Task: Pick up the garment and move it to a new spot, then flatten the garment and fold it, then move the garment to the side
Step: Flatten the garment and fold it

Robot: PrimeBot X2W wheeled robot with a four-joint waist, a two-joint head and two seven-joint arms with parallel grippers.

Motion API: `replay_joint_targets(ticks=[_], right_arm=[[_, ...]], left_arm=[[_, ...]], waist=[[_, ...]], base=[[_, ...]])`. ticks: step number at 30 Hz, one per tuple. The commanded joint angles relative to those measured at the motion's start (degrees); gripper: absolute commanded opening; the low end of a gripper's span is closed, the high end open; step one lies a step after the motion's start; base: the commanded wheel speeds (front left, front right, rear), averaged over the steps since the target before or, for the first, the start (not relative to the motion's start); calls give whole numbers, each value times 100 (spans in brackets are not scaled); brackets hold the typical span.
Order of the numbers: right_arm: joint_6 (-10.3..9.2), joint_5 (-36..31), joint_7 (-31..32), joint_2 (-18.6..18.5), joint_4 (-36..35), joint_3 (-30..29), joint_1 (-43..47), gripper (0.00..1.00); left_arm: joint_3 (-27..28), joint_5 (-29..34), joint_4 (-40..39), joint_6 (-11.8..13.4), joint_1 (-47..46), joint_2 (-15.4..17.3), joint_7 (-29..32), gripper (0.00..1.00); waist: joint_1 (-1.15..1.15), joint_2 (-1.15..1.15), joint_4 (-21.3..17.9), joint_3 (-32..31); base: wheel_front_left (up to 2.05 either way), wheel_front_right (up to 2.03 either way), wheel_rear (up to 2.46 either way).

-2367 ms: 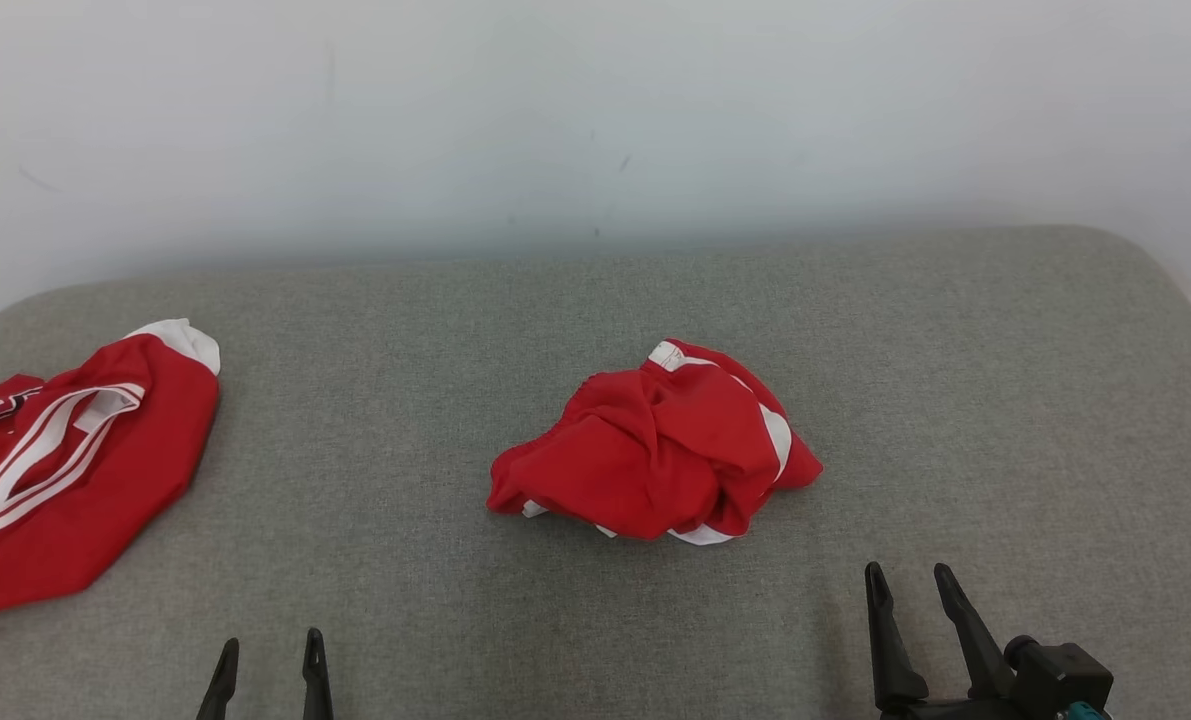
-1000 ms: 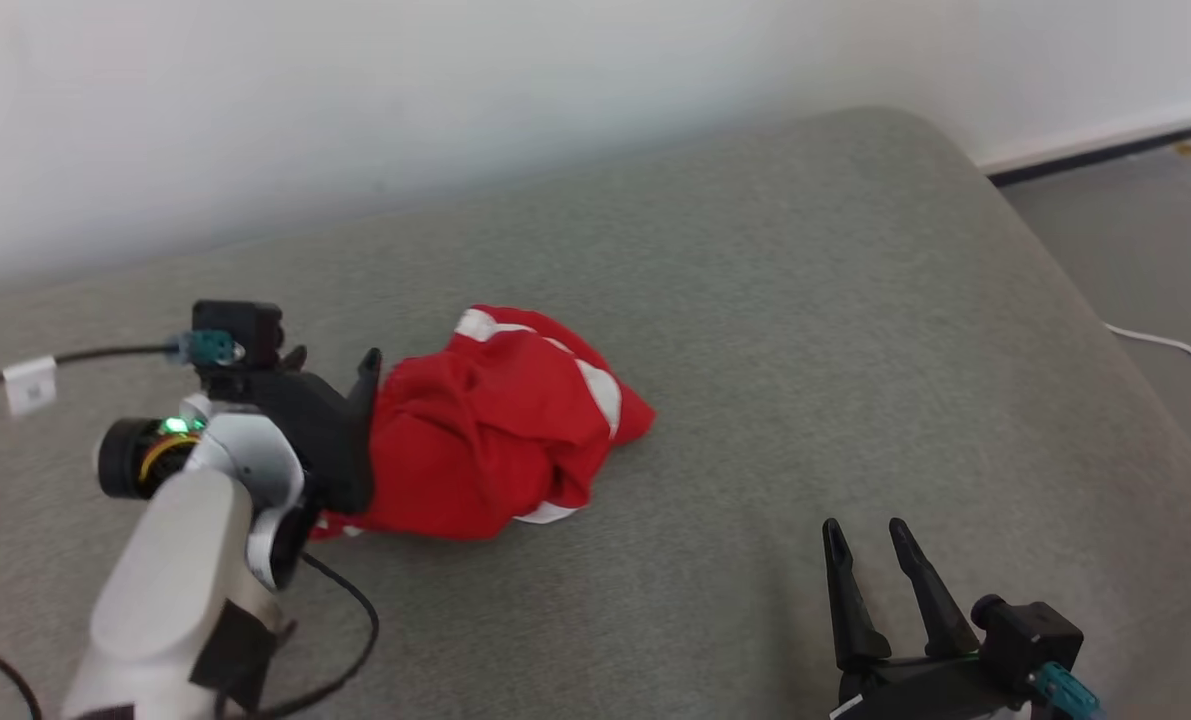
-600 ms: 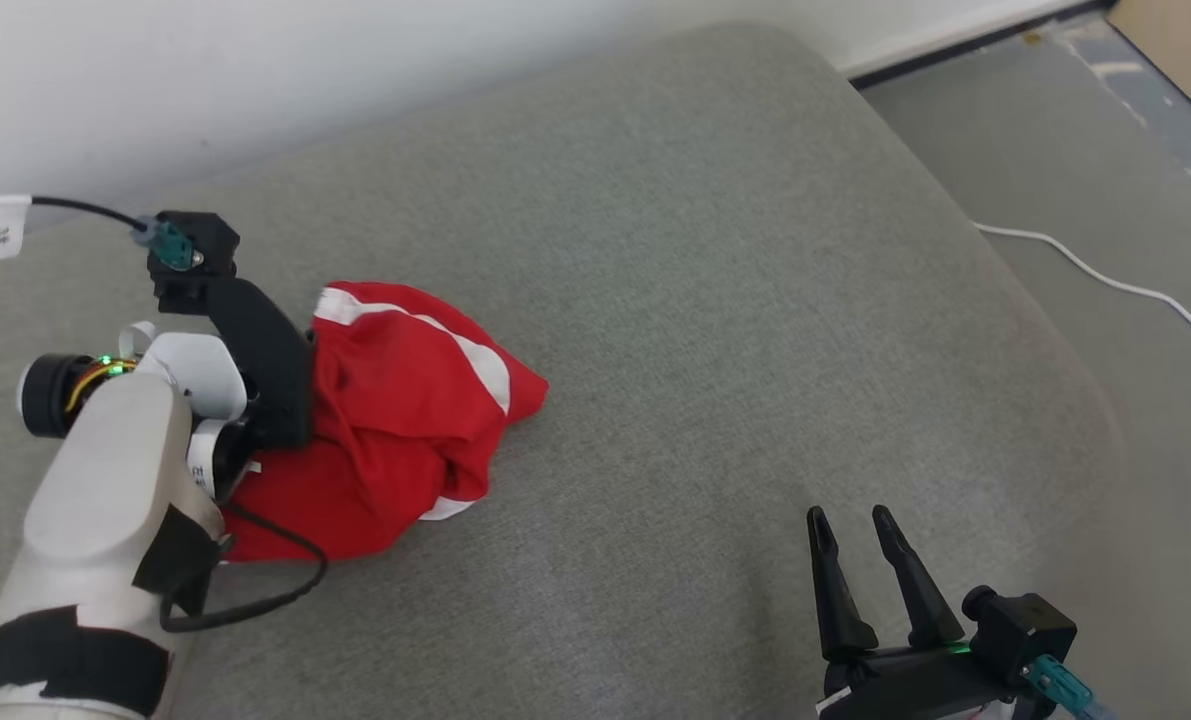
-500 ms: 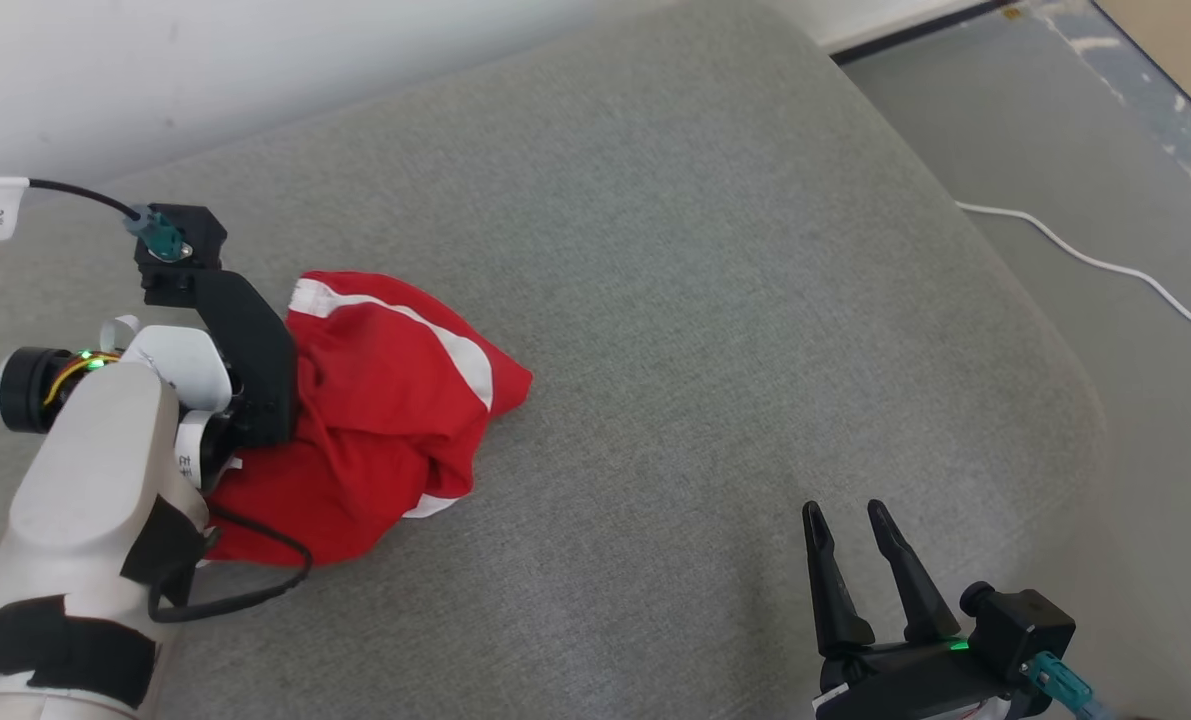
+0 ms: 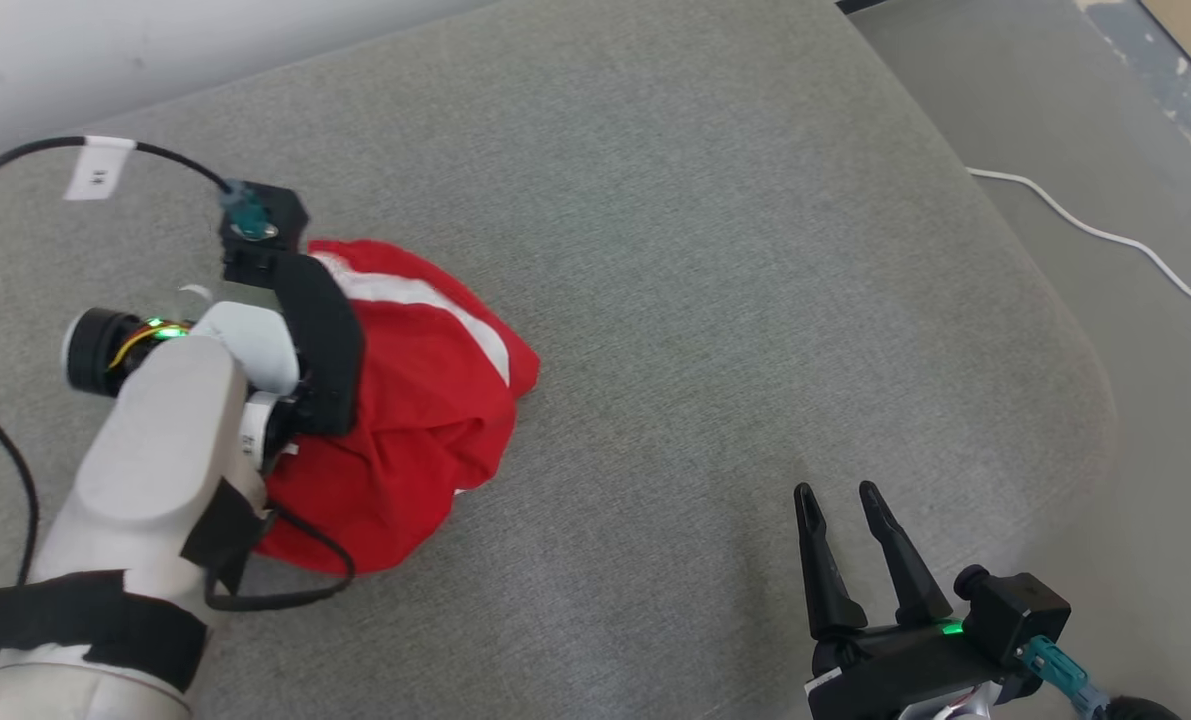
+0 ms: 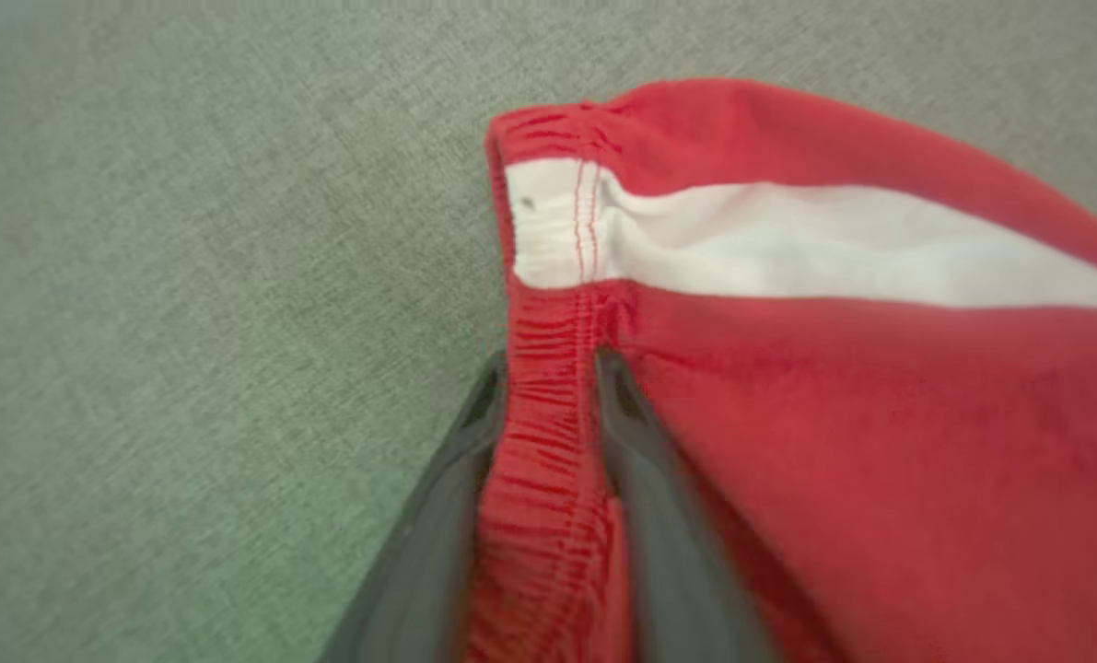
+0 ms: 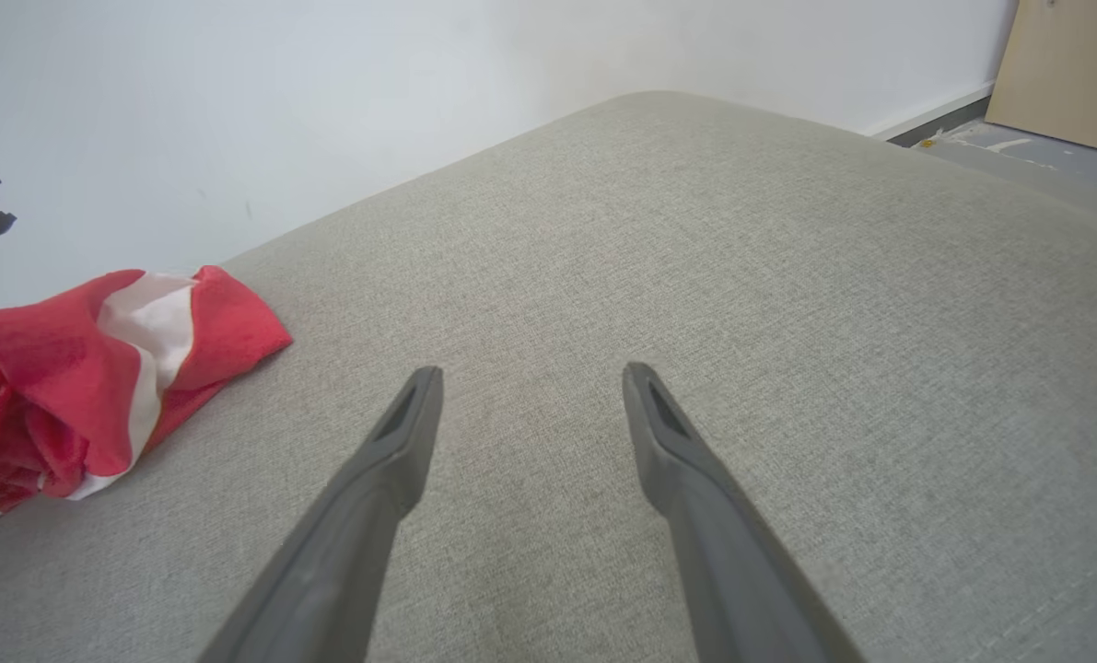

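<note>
Crumpled red garment (image 5: 425, 400), broad white stripe (image 6: 787, 249), gathered elastic waistband (image 6: 548, 442)

Crumpled red garment (image 5: 425, 420) on grey upholstered pad (image 5: 715, 250)

Head view high, downward; left wrist close-up; all three share garment (image 5: 425, 400).

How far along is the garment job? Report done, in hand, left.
Done: nothing; the garment lies crumpled on the grey cushion. In hand: the left gripper pinches its red waistband. Left: lift, move, flatten, fold, set aside. The right gripper hangs open, apart.
</note>
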Motion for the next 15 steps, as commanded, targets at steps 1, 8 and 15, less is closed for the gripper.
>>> replay_joint_targets(ticks=[1,8,15], right_arm=[[-12,5,-3,16,-3,8,-35,100],[-12,-58,-2,15,34,-39,-69,100],[-12,-192,-3,16,91,-71,-117,100]], left_arm=[[-86,-10,-6,-40,74,-31,-80,0],[-256,-199,-517,-30,-283,-348,-1357,0],[-348,-1047,-1322,-31,-659,-832,-3124,0]], waist=[[0,-1,50,8],[0,-1,321,-43],[0,-1,755,-273]], base=[[0,0,0],[0,0,0],[0,0,0]])
